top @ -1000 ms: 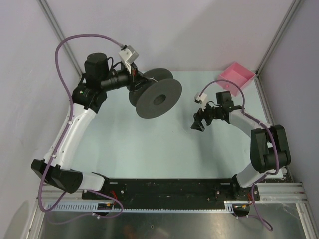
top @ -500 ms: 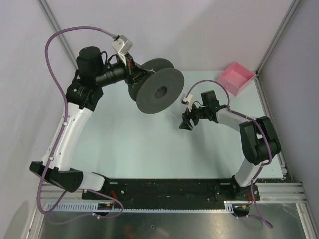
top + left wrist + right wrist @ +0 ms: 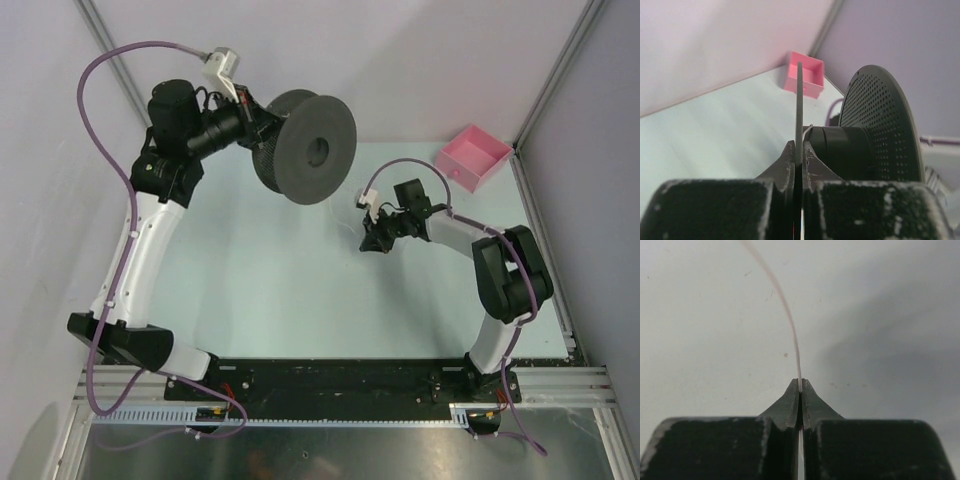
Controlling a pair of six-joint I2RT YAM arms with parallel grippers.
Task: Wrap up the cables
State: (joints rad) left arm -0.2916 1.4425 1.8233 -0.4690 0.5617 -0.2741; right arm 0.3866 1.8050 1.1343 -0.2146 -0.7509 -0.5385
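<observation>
A dark grey spool (image 3: 305,150) hangs above the table at the back left. My left gripper (image 3: 262,128) is shut on its near flange (image 3: 799,100), which the left wrist view shows edge-on between the jaws (image 3: 799,146). The hub (image 3: 845,150) and the perforated far flange (image 3: 885,125) lie to the right. My right gripper (image 3: 372,243) sits low over the table, right of the spool and apart from it. In the right wrist view it (image 3: 800,382) is shut on the cable (image 3: 785,310), a hair-thin whitish wire that curves up and left from the fingertips. From above the cable is only a faint thin line.
A pink tray (image 3: 473,155) stands at the back right corner, also seen in the left wrist view (image 3: 804,74). Purple arm cables (image 3: 105,75) loop over both arms. Metal frame posts (image 3: 115,50) and side walls close in the table.
My right gripper moved left toward the spool and went from open to shut on the cable. My left arm carried the spool up and back, turning it slightly.
</observation>
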